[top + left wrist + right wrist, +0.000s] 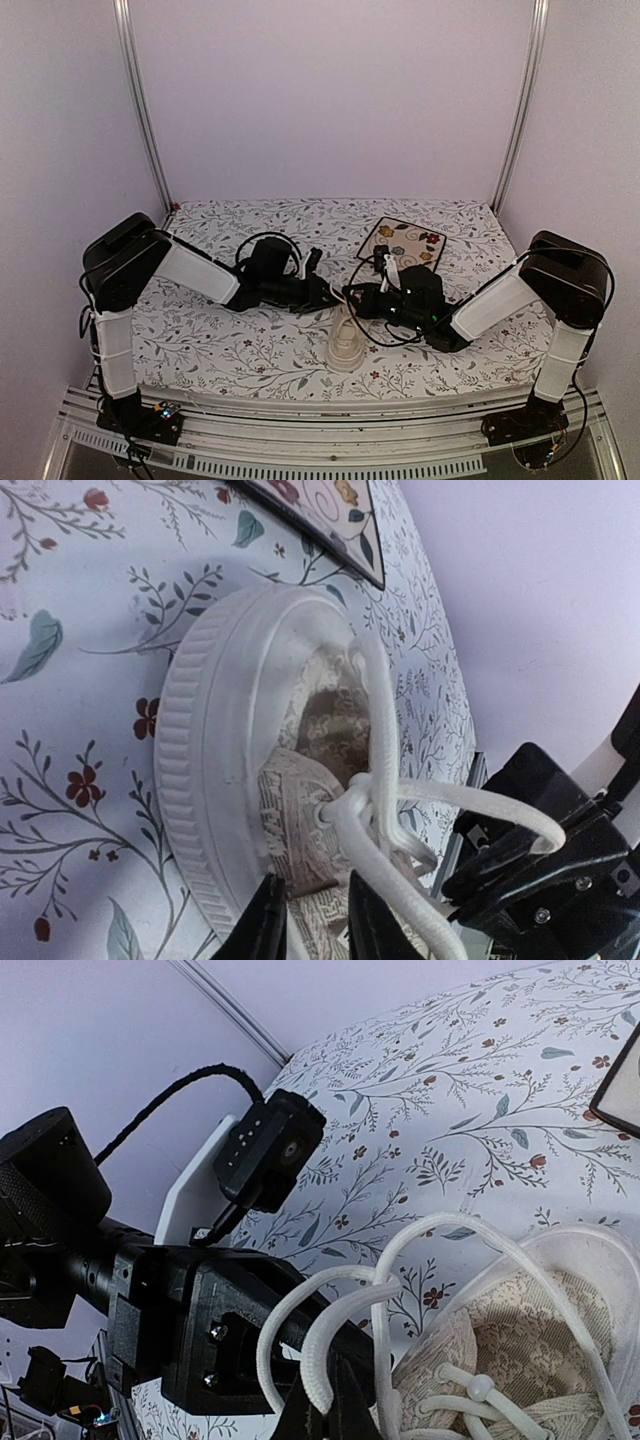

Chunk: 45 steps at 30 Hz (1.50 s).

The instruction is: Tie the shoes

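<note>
Sneaker sits mid-table on the floral cloth, nearer you than the tile. Your right gripper pinches a lace loop. Your left gripper hangs narrowly parted beside the knot.

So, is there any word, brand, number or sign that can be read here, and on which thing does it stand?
None can be read.
The sneaker shows no brand; its inner lining bears a fine print, too blurred to tell if it holds letters.
The floral tile and the tablecloth carry only flowers and leaves.
</note>
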Each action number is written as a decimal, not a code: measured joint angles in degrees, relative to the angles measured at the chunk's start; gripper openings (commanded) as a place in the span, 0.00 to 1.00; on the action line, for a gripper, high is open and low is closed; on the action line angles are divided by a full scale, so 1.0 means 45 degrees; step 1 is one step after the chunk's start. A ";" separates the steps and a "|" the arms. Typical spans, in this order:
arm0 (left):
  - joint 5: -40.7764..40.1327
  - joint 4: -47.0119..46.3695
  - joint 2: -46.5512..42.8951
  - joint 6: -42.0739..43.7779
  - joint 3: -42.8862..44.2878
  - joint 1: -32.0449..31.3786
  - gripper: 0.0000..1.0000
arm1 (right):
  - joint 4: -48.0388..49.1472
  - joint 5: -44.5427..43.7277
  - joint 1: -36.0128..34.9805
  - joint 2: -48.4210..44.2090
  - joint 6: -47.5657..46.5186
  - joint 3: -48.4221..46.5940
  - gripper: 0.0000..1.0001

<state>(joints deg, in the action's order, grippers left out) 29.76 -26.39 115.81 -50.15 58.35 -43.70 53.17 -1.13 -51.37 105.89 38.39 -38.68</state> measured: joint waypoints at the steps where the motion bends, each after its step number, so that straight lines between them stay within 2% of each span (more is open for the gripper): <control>1: 0.0010 -0.0078 0.0000 -0.0058 0.0000 -0.0015 0.14 | 0.0000 0.0000 0.0000 0.0000 0.0000 0.0000 0.02; 6: 0.0034 -0.0335 -0.0010 -0.0214 0.0000 -0.0155 0.14 | 0.0000 0.0000 0.0000 0.0005 0.0005 0.0000 0.02; 17: 0.0015 -0.0554 -0.0044 -0.0520 0.0000 -0.0228 0.26 | 0.0000 0.0000 0.0000 0.0015 0.0000 0.0000 0.02; 31: -0.0136 -0.0442 0.0291 -0.0777 0.0573 -0.0228 0.27 | 0.0015 -0.0019 0.0000 0.0015 0.0000 0.0000 0.02; 36: -0.0097 -0.0403 0.0418 -0.0855 0.0743 -0.0228 0.20 | 0.0015 -0.0019 0.0000 0.0019 0.0000 0.0000 0.02; 41: -0.0102 -0.0238 0.0539 -0.0952 0.0835 -0.0228 0.01 | 0.0010 -0.0019 0.0000 0.0073 0.0000 0.0000 0.02; 45: -0.0107 -0.0155 0.0544 -0.0996 0.0835 -0.0228 0.00 | 0.0010 -0.0019 0.0000 0.0078 0.0000 0.0000 0.02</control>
<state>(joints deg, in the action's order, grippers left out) 29.28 -27.09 118.26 -54.63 62.11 -44.73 53.21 -1.21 -51.37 106.24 38.39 -38.68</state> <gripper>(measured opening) 0.008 0.020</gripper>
